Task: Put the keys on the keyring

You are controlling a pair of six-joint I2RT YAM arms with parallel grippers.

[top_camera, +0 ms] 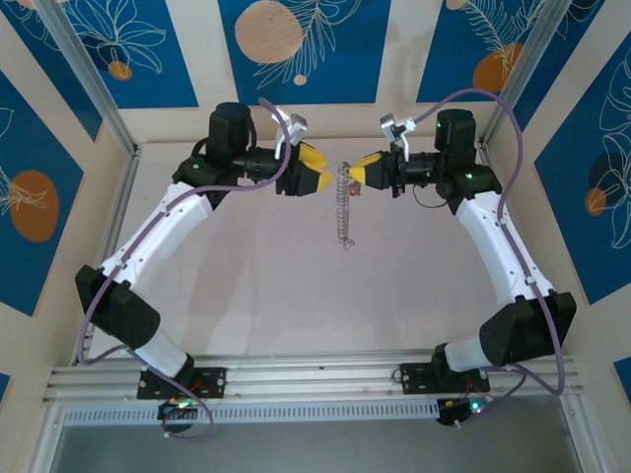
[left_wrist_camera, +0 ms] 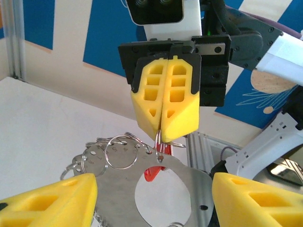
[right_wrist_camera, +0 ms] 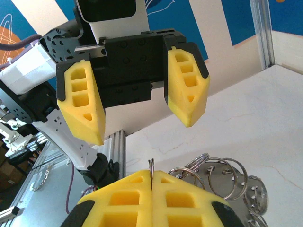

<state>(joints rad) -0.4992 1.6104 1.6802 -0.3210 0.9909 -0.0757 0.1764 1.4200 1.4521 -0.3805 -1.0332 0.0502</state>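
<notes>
Steadying the keyring (left_wrist_camera: 190,180) in mid-air looks vital — the right gripper (left_wrist_camera: 164,135) is clamped shut on its top loop, the red key (left_wrist_camera: 151,173) just beneath — while the left gripper (right_wrist_camera: 142,128), open and empty, should approach squarely to pinch the keyring.

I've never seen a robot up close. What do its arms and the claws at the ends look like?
The left arm and right arm have white shells with black joints, a lilac cable looping along each and a small green light near the wrist. The left gripper and right gripper each carry two chunky yellow wedge-shaped fingers with cut-out holes, on black mounts.
</notes>
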